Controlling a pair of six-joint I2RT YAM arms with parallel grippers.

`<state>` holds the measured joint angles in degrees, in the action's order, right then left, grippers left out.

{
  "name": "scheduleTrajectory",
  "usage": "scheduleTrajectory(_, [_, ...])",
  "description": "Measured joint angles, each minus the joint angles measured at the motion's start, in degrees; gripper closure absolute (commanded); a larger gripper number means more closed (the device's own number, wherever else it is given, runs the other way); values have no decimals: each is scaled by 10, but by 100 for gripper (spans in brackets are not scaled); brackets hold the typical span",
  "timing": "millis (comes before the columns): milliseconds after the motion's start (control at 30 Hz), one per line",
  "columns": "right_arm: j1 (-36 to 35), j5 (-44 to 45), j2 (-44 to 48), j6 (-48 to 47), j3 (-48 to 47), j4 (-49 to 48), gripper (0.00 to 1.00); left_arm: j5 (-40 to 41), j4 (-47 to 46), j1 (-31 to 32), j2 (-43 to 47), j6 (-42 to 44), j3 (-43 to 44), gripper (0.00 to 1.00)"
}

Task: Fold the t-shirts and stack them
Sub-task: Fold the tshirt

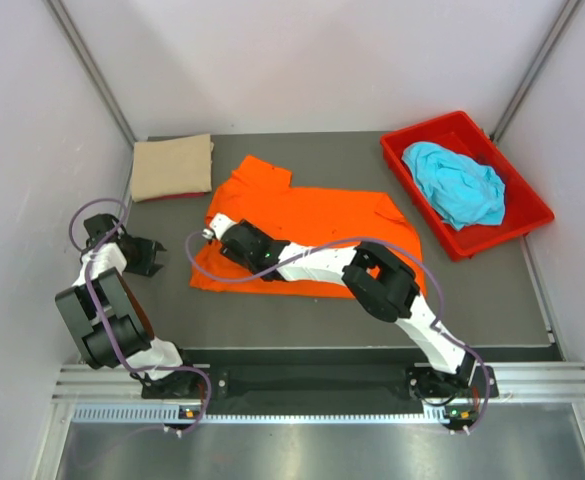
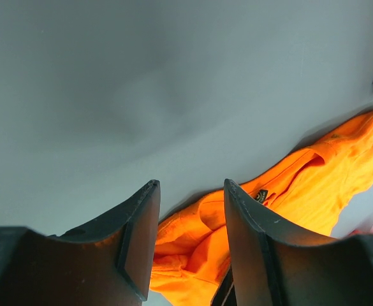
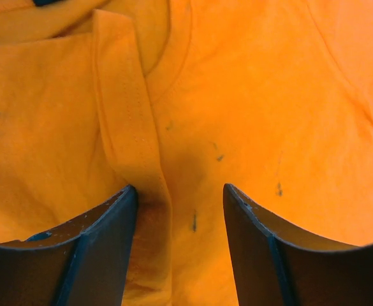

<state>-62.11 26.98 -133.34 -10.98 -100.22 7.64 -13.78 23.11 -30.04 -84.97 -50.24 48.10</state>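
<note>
Orange cloth t-shirt [image 1: 312,225] lies spread on the grey bench [image 1: 322,320], right pincer [image 3: 180,191] sitting wide over it, straddling a hem. Left pincer [image 2: 189,185] gapes too, over bare bench just beside it. Further back: folded tan shirt [image 1: 172,167] far-left, crumpled turquoise shirt [image 1: 457,183] in the red plastic bin [image 1: 427,128].

No legible text, number or brand can be read in any view. The orange t-shirt [image 2: 314,185] carries a small dark tag [image 2: 261,195] at its collar; its print is too small to read.
</note>
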Motion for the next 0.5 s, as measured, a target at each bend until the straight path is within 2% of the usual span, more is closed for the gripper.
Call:
scheduleTrajectory(200, [21,36,3,9,5,-7,50,2,0,0,0,7,0,51])
scheduleTrajectory(500, [87,84,25,57,5,30,51,17,5,21,24,40,4,52])
